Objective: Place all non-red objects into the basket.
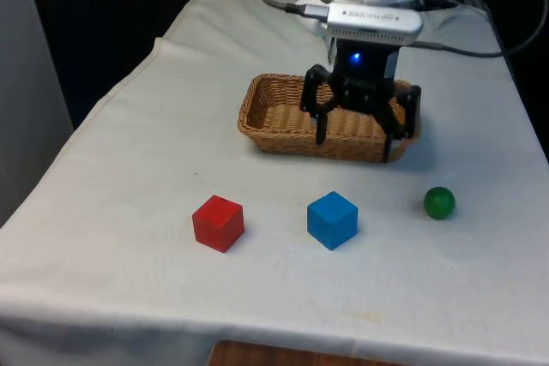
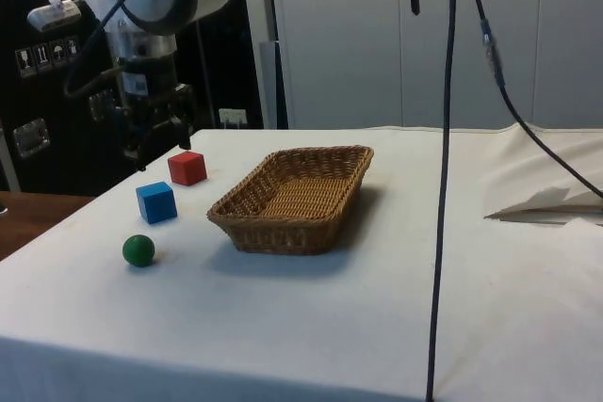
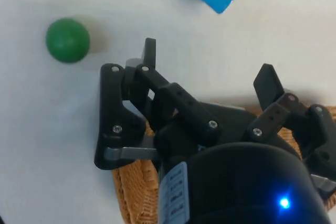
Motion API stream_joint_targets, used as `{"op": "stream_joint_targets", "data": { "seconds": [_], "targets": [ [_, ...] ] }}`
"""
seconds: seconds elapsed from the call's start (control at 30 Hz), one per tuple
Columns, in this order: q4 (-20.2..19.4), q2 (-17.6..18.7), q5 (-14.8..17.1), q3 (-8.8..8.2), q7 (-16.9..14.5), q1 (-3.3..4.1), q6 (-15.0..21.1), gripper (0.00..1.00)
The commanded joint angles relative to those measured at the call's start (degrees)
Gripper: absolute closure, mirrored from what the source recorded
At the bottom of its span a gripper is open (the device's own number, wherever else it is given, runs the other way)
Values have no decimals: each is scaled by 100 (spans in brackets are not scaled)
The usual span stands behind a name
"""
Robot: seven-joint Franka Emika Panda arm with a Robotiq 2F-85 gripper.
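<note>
I am hovering the gripper (image 1: 358,136), fingers apart and empty, above the cloth in front of the wicker basket. The blue cube (image 1: 332,219) and green ball (image 1: 439,202) are lying on either side of the gripper; the ball may roll if nudged.

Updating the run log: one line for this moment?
gripper: open, empty, raised | basket: empty | blue cube, green ball, red cube: on cloth
</note>
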Motion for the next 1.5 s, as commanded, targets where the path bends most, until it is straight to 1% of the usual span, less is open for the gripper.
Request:
{"op": "stream_joint_targets", "data": {
  "seconds": [0.0,0.1,0.13,0.17,0.23,0.27,0.4,0.47,0.5,0.67,0.73,0.77,0.8,1.03,1.07,1.1,1.37,1.4,1.47],
  "targets": [
    [52,86,80,29,-6,-52,74,0],
    [92,195,160,23,0,-74,160,0],
    [29,138,109,-11,0,-34,149,0],
    [115,235,183,17,6,-80,183,0],
    [172,309,223,17,11,-92,218,0],
    [246,407,281,11,23,-103,241,0],
    [424,573,344,-6,74,-109,241,0],
    [441,590,321,-29,74,-92,235,0],
    [556,688,361,-11,132,-115,229,0],
    [751,859,384,-11,246,-132,218,0],
    [825,917,390,-23,292,-132,212,0],
    [751,865,344,-46,269,-103,235,0],
    [888,968,384,-34,344,-126,201,0],
    [1123,1186,384,-52,550,-138,201,0],
    [1060,1140,344,-69,533,-109,229,0],
    [1146,1215,378,-52,579,-132,195,0],
    [1329,1438,355,-86,842,-115,183,0],
    [1272,1392,344,-74,802,-115,229,0],
    [1381,1495,350,-92,888,-115,178,0]
  ]
}}
